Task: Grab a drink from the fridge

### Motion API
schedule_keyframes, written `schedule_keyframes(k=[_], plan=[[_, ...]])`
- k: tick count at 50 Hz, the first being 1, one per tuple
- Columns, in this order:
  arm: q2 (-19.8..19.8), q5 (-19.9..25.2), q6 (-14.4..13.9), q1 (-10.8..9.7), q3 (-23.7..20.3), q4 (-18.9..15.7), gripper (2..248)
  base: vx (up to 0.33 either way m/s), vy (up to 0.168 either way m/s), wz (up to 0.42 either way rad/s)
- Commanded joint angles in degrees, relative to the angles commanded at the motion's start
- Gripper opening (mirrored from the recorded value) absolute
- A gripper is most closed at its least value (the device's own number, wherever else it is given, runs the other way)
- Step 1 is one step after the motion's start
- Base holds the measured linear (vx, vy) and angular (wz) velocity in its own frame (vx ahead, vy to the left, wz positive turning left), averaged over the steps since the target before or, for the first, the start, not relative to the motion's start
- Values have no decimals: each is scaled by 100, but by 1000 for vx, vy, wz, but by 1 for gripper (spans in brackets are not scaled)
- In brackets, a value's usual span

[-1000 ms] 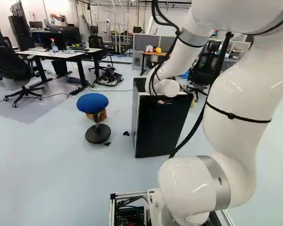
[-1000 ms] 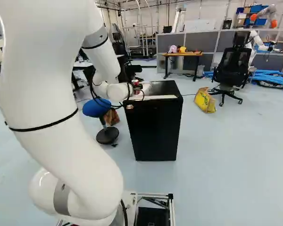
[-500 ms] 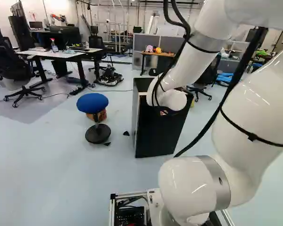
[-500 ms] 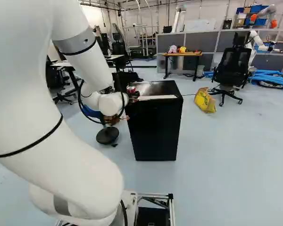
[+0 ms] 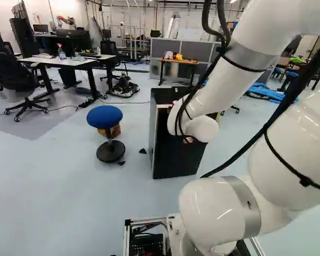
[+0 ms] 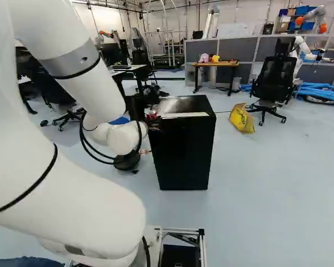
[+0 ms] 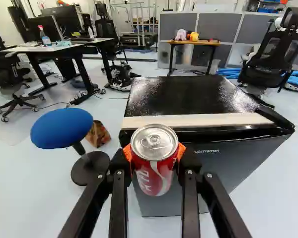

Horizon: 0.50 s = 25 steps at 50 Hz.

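My gripper (image 6: 154, 120) is small and dark in the right base view, by the near left top corner of the black fridge (image 6: 183, 150). In the wrist view my gripper (image 7: 154, 154) is shut on a red drink can (image 7: 153, 173), an orange pad on either side of it. The can stands upright, silver lid uppermost. Behind it is the fridge's black top (image 7: 188, 96) with a pale strip along the front edge; the fridge door (image 7: 228, 163) is closed. In the left base view the wrist covers part of the fridge (image 5: 170, 157).
A blue stool (image 5: 104, 116) stands left of the fridge, a brown bag (image 7: 98, 134) behind it. Farther back are desks (image 5: 69, 61), an office chair (image 6: 274, 80), a yellow bag (image 6: 242, 118) and another robot (image 6: 300, 50). Blue fabric (image 6: 25, 262) shows low at the left of the right base view.
My arm has lowered and drawn back from above the fridge top, the can moving with the gripper. Blue fabric has come into the right base view. The base has not moved.
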<state>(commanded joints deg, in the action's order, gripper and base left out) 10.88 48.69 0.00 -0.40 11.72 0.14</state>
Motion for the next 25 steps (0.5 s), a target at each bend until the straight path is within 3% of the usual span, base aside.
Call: schedule_keyframes(k=[25], plan=[[409,104,0,32,-536,-11,100,0,0,0]])
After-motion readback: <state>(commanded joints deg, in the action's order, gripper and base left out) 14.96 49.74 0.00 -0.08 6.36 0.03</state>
